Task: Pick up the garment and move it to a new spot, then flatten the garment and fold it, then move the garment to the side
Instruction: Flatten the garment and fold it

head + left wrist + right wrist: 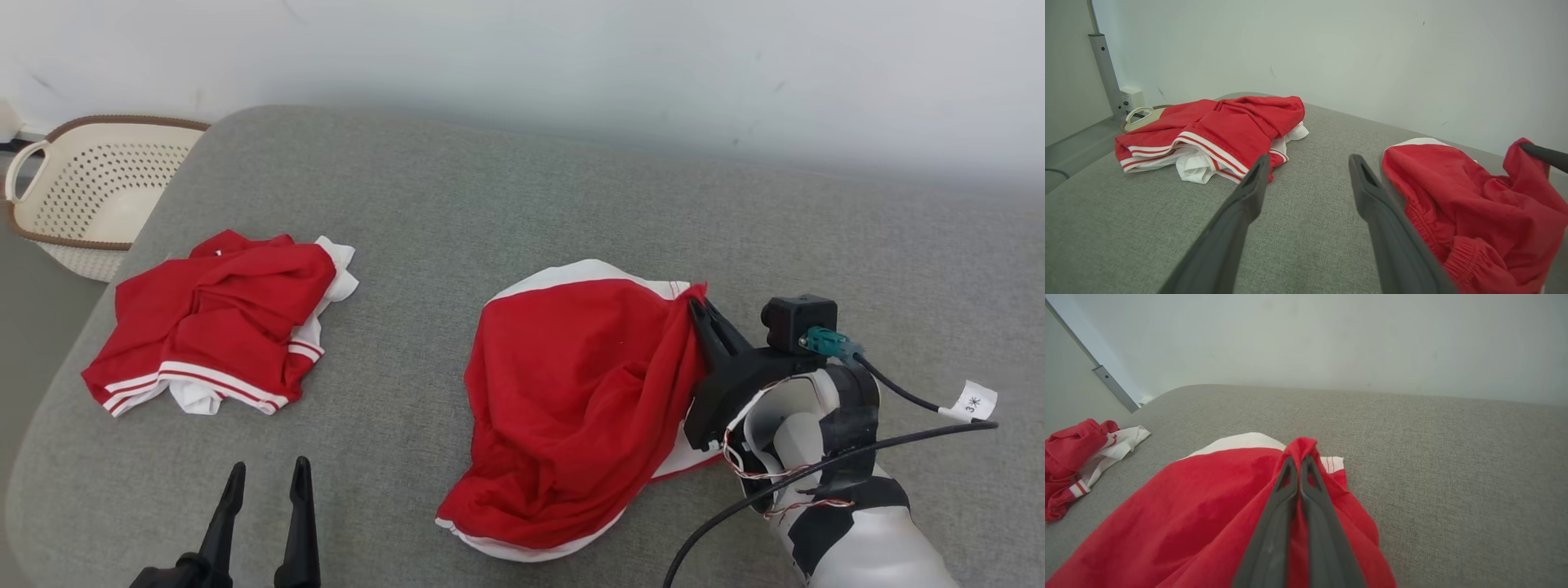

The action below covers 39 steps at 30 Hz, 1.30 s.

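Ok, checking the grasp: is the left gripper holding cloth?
No, the left gripper stands open and empty above the grey cushion.

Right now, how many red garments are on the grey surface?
2. A crumpled garment lies left, near the basket; the second garment sits centre-right, its edge pinched by the fingers of the right gripper. None seems hidden.

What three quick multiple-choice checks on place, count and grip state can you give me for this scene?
1. The basket sits: A) off the far-left corner of the grey surface B) between the garments C) at its right edge.
2. Red-and-white garments on the surface: A) one B) two C) three.
3. The right gripper is: A) open over cloth B) shut on the garment C) shut on nothing.
Key: A, it stands beyond the corner; B, the garment plus a second garment at left; B, red cloth is pinched in it.
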Motion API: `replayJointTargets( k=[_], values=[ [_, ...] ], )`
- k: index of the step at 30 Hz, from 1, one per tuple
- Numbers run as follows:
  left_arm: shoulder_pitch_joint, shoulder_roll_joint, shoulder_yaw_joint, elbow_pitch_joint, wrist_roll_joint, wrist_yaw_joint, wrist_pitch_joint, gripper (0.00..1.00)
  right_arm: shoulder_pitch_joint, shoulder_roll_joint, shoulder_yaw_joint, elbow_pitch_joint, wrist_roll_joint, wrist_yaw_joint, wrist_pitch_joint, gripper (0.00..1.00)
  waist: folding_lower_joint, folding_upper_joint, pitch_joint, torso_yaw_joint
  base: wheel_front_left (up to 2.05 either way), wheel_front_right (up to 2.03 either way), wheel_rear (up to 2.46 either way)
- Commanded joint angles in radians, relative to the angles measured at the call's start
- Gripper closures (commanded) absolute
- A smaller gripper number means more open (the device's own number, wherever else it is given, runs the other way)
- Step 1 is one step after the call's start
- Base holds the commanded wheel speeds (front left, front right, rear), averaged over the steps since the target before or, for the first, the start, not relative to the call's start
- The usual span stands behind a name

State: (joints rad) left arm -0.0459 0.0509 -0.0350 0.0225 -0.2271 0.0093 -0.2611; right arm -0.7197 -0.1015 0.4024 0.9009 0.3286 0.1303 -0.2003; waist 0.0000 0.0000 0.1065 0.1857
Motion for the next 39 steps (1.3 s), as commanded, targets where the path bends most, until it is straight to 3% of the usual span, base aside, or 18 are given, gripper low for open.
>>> replayJointTargets(
  k=[1, 2, 3, 4, 5, 10, 25, 32, 39],
  values=[
    [-0.008, -0.001, 0.0, 0.004, -0.005, -0.004, -0.005, 0.0, -0.02, 0.002, -0.003, 0.032, -0.018, 0.001, -0.019, 1.0, 0.0, 0.0, -0.002, 0.009, 0.0, 0.0, 0.0],
    [-0.006, 0.0, -0.001, 0.006, -0.005, -0.005, -0.005, 0.0, -0.029, 0.006, -0.005, 0.058, -0.021, 0.001, -0.03, 1.0, 0.0, 0.0, -0.003, 0.01, 0.0, 0.0, 0.0],
    [-0.005, -0.001, -0.001, 0.007, -0.005, -0.005, -0.005, 0.0, -0.035, 0.01, -0.008, 0.075, -0.026, 0.001, -0.041, 0.62, 0.0, 0.0, -0.004, 0.009, 0.0, 0.0, 0.0],
    [-0.004, -0.001, 0.0, 0.008, -0.005, -0.004, -0.005, 0.0, -0.039, 0.014, -0.01, 0.089, -0.028, 0.001, -0.049, 0.13, 0.0, 0.0, -0.005, 0.008, 0.0, 0.0, 0.0],
    [-0.002, 0.0, 0.003, 0.009, -0.006, -0.003, -0.005, 0.0, -0.042, 0.017, -0.012, 0.1, -0.027, 0.001, -0.054, 0.0, 0.0, 0.0, -0.006, 0.005, 0.0, 0.0, 0.0],
    [0.008, -0.001, 0.009, 0.012, -0.006, -0.002, -0.005, 0.0, -0.033, 0.024, -0.035, 0.087, 0.005, 0.001, -0.066, 0.0, 0.0, 0.0, -0.015, -0.017, 0.0, 0.0, 0.0],
    [0.034, 0.0, 0.013, -0.01, -0.006, 0.008, -0.005, 0.0, 0.266, -0.069, -0.068, -0.307, 0.034, 0.001, -0.065, 0.0, 0.0, 0.0, -0.035, -0.093, 0.0, 0.0, 0.0],
    [0.041, -0.001, 0.011, -0.012, -0.008, 0.005, -0.005, 0.0, 0.366, -0.103, -0.01, -0.319, 0.054, 0.001, -0.042, 0.0, 0.0, 0.0, -0.035, -0.092, 0.0, 0.0, 0.0],
    [0.025, -0.001, 0.0, -0.004, -0.014, 0.006, -0.005, 0.0, 0.328, -0.123, 0.048, -0.282, 0.061, 0.001, 0.006, 0.0, 0.0, 0.0, -0.03, -0.071, 0.0, 0.0, 0.0]
  ],
)
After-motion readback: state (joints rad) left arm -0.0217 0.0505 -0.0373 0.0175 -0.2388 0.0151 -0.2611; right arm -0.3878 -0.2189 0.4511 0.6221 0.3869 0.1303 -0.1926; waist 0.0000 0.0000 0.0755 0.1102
